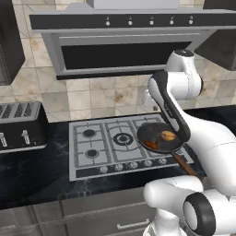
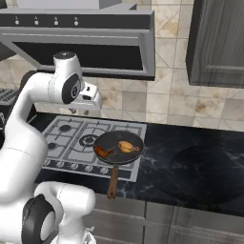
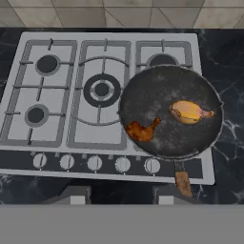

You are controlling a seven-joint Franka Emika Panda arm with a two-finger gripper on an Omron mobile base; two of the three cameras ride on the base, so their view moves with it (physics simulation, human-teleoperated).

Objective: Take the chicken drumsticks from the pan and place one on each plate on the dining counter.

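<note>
Two chicken drumsticks lie in the pan (image 1: 160, 137) in the left base view: a golden-orange drumstick (image 1: 168, 135) and a darker reddish-brown drumstick (image 1: 150, 144). The round dark pan sits on the right side of the grey gas stove (image 1: 115, 145), its brown wooden handle (image 1: 185, 166) pointing toward the base. The white arm rises at lower right and folds back over the pan, hiding part of its rim.

From the right base view, the arm stands at left, elbow high and bent; the gripper (image 2: 90, 101) hangs above the stove, well above the pan. Whether its jaws are apart cannot be told. The counter (image 2: 190, 162) is glossy black marble.

Seen through the hand view, both drumsticks rest apart inside the shallow pan, below the camera. Nothing is held between the finger tips (image 3: 71, 194).
</note>
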